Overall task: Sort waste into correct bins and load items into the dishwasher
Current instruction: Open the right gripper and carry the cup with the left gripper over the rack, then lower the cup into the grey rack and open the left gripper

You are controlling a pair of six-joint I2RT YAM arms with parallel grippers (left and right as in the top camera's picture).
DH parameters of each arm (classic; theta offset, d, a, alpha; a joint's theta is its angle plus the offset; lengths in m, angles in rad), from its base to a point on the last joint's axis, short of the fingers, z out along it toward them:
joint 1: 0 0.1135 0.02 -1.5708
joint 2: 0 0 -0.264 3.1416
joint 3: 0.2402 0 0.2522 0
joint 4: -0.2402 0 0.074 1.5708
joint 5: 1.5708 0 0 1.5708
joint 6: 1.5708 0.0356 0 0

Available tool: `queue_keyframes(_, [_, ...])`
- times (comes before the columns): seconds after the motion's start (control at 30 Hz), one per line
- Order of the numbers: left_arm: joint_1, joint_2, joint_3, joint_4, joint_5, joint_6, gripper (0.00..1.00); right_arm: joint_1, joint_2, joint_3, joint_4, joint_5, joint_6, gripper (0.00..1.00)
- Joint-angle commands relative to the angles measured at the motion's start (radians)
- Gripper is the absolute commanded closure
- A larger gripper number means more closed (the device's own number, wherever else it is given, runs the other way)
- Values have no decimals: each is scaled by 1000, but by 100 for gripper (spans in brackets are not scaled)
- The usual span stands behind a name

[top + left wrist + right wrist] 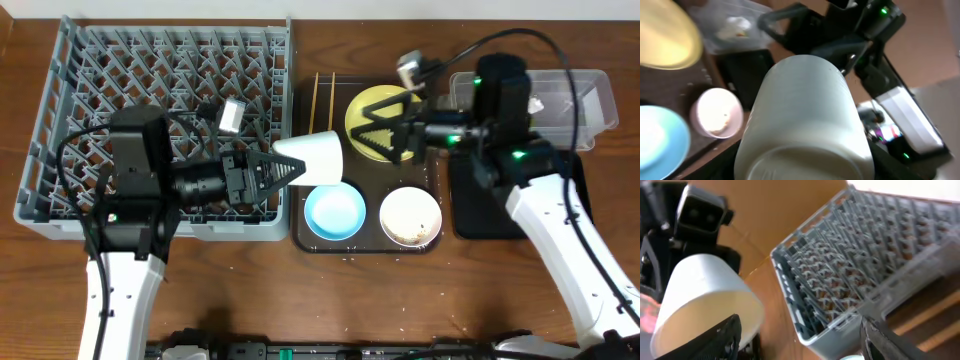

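White cup, overhead: the white cup (312, 157) lies sideways in the air, over the gap between the grey dish rack (60, 120) and the brown tray (300, 225). The left gripper (280, 168) is clamped on its base end.
Right gripper, overhead: the right gripper (385, 132) hovers over the yellow plate (362, 108), fingers spread, carrying nothing.
Cup, left wrist: the cup's side (802, 115) fills the lower middle of the view. Smooth glossy wall, so my guess is rigid, lightish and slippery. A firm pinch near the base seems right, and I'd go easy around the pegs since it could chip.
Bowls, left wrist: the light blue bowl (660, 142) and the white bowl (716, 112) sit below.
Rack, right wrist: the peg lattice (860, 270) is just beside the cup (705, 297).
Right fingers, right wrist: wide apart, with nothing between them.
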Motion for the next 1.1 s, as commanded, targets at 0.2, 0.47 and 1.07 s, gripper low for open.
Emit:
queue_keyframes(0.2, [-1,-78,21,-309,-851,2,40,-18,3,2,-305,289,10,27])
queue_keyframes(0.47, [27,-66,22,-435,-1305,-140,40,31,3,2,-450,467,-28,27])
queue_keyframes(1.07, [58,216,22,-360,-1314,-177,35,39,3,2,-456,469,-27,27])
